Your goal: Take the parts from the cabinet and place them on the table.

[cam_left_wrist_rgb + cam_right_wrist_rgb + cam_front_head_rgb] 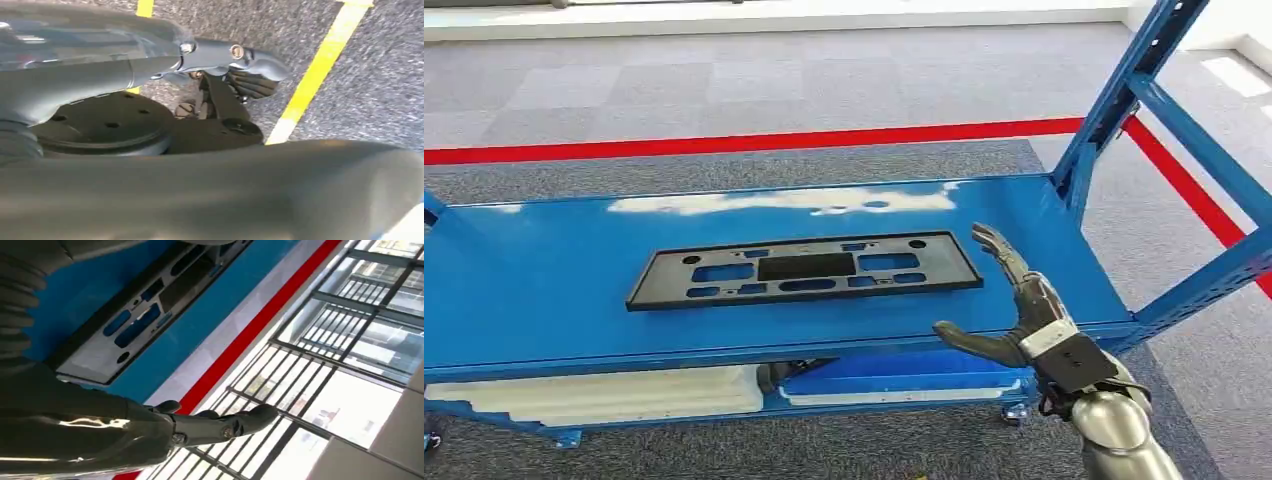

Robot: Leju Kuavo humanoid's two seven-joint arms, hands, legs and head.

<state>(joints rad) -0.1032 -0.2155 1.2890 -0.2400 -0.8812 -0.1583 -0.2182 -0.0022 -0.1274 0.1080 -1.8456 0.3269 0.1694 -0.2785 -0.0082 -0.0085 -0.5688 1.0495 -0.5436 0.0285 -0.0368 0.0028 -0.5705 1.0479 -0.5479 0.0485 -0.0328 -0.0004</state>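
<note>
A flat black plastic part (806, 268) with several cut-outs lies along the middle of the blue cabinet shelf (544, 290). My right hand (1014, 305) hovers just off the part's right end, over the shelf's front right corner, fingers spread and holding nothing. In the right wrist view the same part (135, 320) lies on the blue surface beyond the hand (210, 427), a gap between them. My left hand (247, 75) hangs over grey carpet, away from the cabinet, with nothing in it.
Blue uprights and a slanted brace (1124, 95) rise at the shelf's right end, close to my right hand. Below, a lower shelf carries white foam trays (624, 392) and a blue bin (904, 372). A red floor line (724, 143) runs behind the cabinet.
</note>
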